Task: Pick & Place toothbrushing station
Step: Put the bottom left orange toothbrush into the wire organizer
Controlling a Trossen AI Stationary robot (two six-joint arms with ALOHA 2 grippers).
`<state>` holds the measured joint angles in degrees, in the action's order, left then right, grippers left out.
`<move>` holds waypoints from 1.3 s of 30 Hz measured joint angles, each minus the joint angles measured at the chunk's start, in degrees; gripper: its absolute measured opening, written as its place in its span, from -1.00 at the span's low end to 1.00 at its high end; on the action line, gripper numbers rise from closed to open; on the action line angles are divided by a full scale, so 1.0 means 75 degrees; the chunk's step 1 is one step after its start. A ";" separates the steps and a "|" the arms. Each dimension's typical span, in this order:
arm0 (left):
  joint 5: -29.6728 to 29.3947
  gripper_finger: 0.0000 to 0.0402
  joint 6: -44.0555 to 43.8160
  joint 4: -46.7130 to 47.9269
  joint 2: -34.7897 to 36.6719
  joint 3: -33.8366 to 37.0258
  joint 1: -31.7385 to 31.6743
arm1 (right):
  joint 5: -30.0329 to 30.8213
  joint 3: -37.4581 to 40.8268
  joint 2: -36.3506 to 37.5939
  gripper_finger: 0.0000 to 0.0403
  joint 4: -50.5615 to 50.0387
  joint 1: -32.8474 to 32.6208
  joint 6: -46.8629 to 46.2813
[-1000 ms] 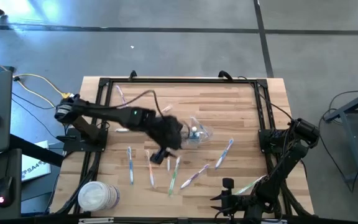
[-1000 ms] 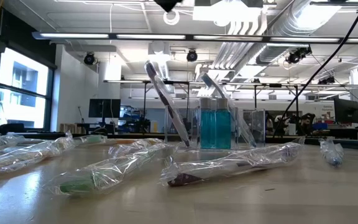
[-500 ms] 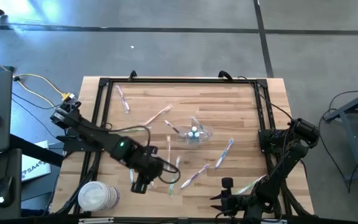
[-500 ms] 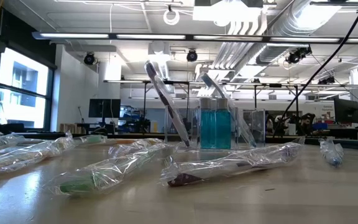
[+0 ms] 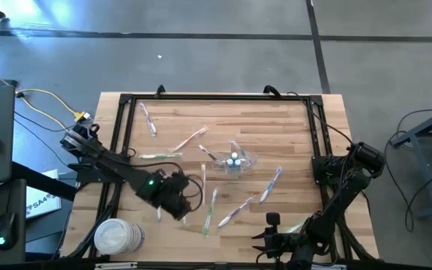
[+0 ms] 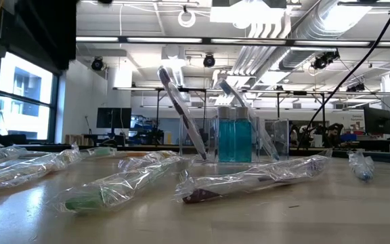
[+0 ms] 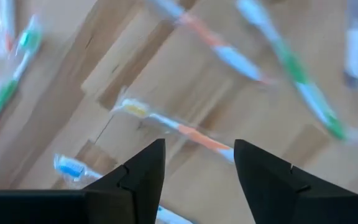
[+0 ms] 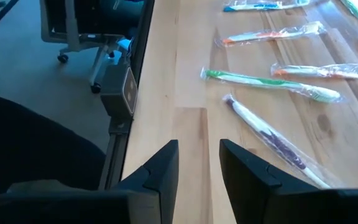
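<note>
Wooden table (image 5: 291, 127), brushes scattered mid-field. Left gripper (image 7: 197, 163) hovers empty, fingers parted, at table's 8 o'clock over an orange-handled toothbrush (image 7: 185, 130); its long axis crosses the finger gap obliquely. Container (image 5: 235, 160) sits farther, toward 2 o'clock, open room between. Right gripper (image 8: 199, 163) parked at the near edge, slightly parted, empty.

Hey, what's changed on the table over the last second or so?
The left gripper swung from beside the clear container toward the table's near-left toothbrushes, jaws open and empty. The right gripper, container and toothbrushes stayed put.
</note>
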<state>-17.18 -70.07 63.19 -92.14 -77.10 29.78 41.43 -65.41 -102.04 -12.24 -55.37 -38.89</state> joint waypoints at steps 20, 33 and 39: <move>0.2208 -0.06 -0.2362 -0.2889 0.0000 0.2127 -0.1084 | -0.0164 0.0000 0.0000 -0.46 -0.0086 -0.0067 -0.0002; 0.1977 -0.06 -0.2756 -0.2687 0.0000 0.2127 -0.1079 | -0.0160 0.0000 -0.0003 -0.46 -0.0123 -0.0067 0.0456; 0.1954 -0.06 -0.3125 -0.2672 0.0000 0.2232 -0.1079 | -0.0152 0.0000 -0.0006 -0.46 -0.0121 -0.0067 0.0565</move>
<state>-2.52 -93.51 43.15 -92.14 -60.36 21.69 40.29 -65.41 -102.08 -13.15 -55.88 -34.65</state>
